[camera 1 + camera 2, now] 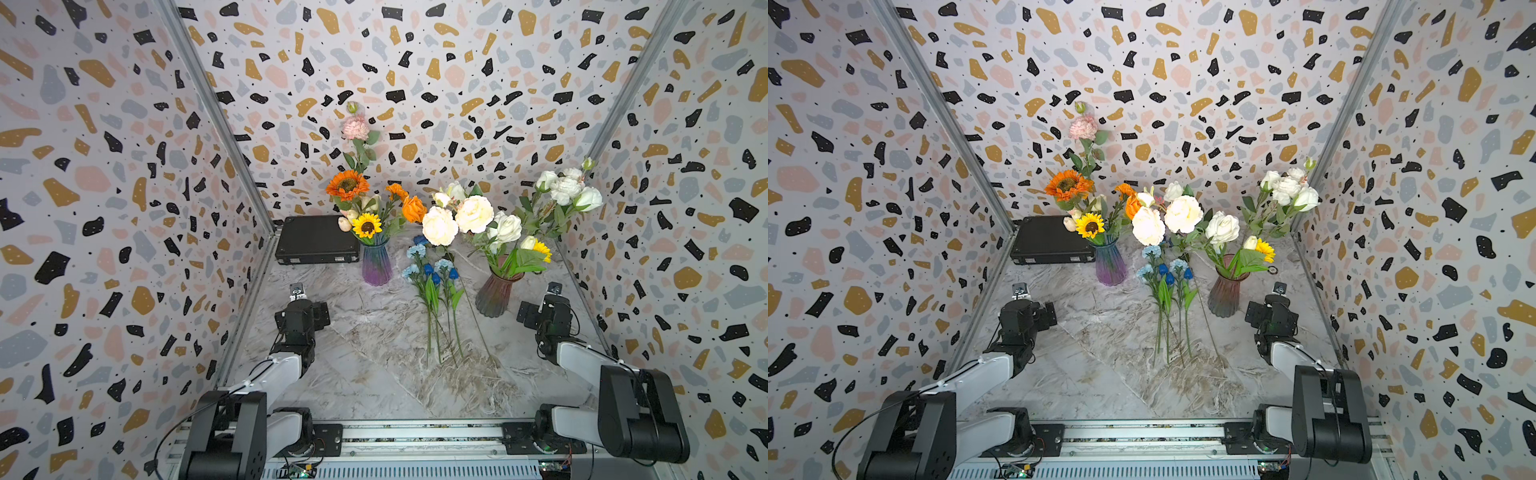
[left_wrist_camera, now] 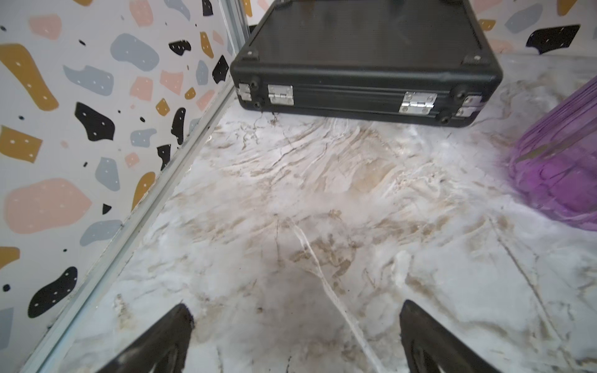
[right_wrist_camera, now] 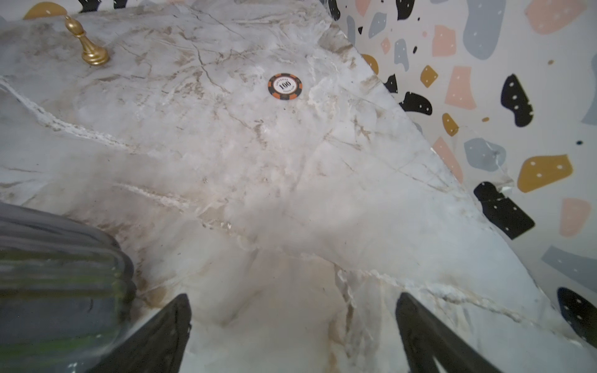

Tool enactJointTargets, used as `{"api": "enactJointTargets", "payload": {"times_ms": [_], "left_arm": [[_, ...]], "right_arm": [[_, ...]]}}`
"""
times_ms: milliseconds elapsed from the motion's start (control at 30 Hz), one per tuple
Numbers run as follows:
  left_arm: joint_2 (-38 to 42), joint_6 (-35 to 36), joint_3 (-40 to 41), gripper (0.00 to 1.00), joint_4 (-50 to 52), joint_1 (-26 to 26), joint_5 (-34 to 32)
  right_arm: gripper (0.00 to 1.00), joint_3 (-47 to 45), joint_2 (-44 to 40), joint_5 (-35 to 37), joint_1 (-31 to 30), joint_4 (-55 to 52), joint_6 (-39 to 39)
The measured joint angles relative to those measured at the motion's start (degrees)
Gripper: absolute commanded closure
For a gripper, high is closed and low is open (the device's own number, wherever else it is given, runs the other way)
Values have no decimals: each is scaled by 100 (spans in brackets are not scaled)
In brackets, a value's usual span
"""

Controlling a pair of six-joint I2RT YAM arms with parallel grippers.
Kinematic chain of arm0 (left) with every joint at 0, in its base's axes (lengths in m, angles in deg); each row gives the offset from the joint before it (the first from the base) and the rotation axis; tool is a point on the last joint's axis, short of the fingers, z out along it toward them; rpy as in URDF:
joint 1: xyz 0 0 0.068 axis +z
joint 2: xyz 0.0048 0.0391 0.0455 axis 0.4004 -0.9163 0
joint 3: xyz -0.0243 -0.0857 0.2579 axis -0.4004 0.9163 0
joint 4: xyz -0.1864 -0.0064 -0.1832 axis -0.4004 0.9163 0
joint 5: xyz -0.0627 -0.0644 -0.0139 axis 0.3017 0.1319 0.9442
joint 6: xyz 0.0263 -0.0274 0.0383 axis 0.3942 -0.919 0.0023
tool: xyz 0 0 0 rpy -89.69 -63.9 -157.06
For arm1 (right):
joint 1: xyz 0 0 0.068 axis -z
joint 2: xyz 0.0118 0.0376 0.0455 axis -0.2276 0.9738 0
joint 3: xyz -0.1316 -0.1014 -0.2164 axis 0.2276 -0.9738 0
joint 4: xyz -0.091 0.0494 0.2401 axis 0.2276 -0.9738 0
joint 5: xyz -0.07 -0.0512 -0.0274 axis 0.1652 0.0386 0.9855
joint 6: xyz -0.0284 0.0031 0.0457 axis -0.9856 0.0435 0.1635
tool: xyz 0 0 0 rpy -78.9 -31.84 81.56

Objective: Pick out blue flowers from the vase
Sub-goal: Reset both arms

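Several blue flowers [image 1: 428, 269] flat, heads rearward, stems frontward; left tool [image 2: 295, 305], right tool [image 3: 292, 296] agape, empty.

Both arms [image 1: 286, 365] pair white links with black joints, thin black cables, black fingers [image 2: 161, 339].

We see the artificial blue flowers [image 1: 435, 278] with long green stems lying flat on the marbled tabletop [image 1: 374, 332], stems nearly parallel, heads (frilly pale-blue carnations [image 1: 417, 250], small dark-blue tulip buds [image 1: 453, 273]) clustered at the far end.
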Motion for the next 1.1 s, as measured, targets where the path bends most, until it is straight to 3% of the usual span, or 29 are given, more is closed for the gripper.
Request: {"api": "enactJointTargets", "payload": {"times_ms": [333,533,767,1100], "left_arm": [[-236,48,59,1,-933,284,326],[-1303,118,514,1,-2601,286,796],[-1394,275,479,1,-2750,286,1311],[-1397,409,225,1,-2597,286,1683]], "right_arm": [[0,-42,173,-474,0,890,-315],[0,-94,264,-970,0,1182,-398],[0,-605,1093,-1587,0,2677,-472],[0,-640,1298,-2033,26,3051,-621]]}}
